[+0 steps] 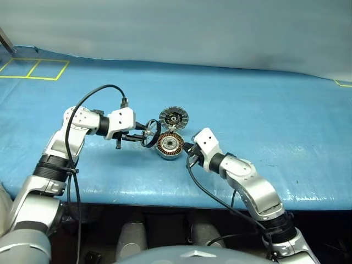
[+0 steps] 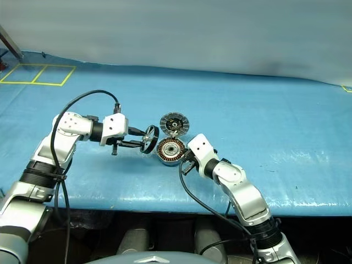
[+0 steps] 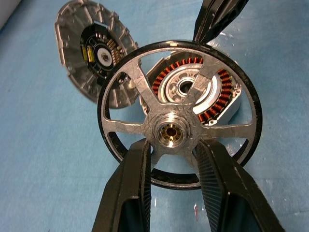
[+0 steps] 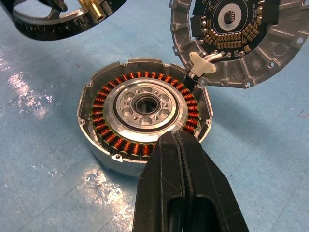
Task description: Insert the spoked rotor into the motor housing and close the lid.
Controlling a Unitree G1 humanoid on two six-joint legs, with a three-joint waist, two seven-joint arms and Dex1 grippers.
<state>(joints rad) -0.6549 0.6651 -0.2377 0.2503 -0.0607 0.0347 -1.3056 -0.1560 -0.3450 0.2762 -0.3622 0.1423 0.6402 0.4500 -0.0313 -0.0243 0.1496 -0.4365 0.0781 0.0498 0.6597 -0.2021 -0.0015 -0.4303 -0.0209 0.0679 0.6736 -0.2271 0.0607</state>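
Observation:
My left gripper point(image 1: 144, 135) is shut on the spoked rotor point(image 3: 171, 133), a shiny silver wheel with a dark rim, gripping it at the hub. The rotor point(image 1: 151, 133) stands on edge in the air just left of the motor housing point(image 1: 165, 154). The housing point(image 4: 96, 94) sits open on the blue mat, showing copper windings around a metal hub. Its lid point(image 1: 174, 117) stands tipped back at the far rim, dark circuit face point(image 4: 236, 29) showing. My right gripper point(image 4: 179, 145) is shut with nothing in it, its tips resting against the housing's near right rim.
The blue mat point(image 1: 264, 126) covers the table, with room to the right and behind the housing. Yellow tape squares point(image 1: 33, 69) mark the far left corner. The table's front edge point(image 1: 165, 201) runs just below both arms. A black cable point(image 1: 93, 96) loops over the left forearm.

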